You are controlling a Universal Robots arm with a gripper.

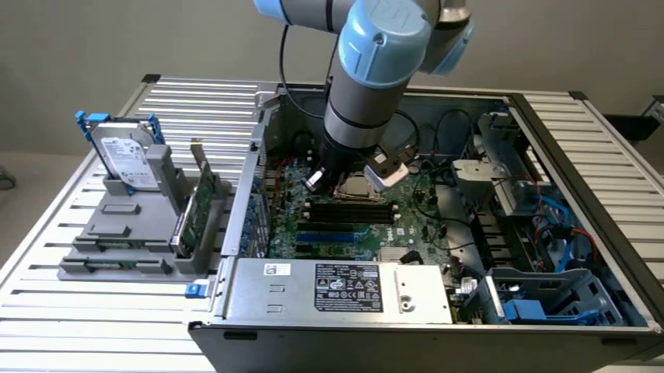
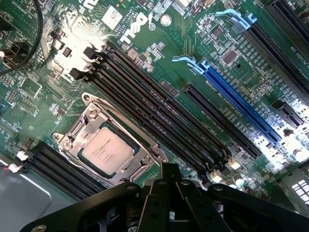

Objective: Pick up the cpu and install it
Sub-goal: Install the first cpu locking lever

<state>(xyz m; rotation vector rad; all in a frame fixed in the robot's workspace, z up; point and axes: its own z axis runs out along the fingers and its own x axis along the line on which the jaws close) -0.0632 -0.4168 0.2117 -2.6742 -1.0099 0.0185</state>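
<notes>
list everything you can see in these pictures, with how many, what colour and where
computer case: one, grey, open on the slatted table
motherboard: one, green, inside the case
cpu: one, silver-grey, lying in the metal socket frame on the motherboard
memory slots: several, black, beside the socket
long slot: one, blue, on the motherboard
hard drive: one, silver with blue brackets, upright in the grey holder at the exterior view's left
circuit card: one, green, upright in the holder
gripper: one, black, shut, above the motherboard next to the cpu

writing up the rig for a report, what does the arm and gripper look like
The arm is a grey metal tube with light blue caps at its joints, and a black cable runs down beside it. The gripper is matte black, built of linked bars with round pivot screws.
</notes>
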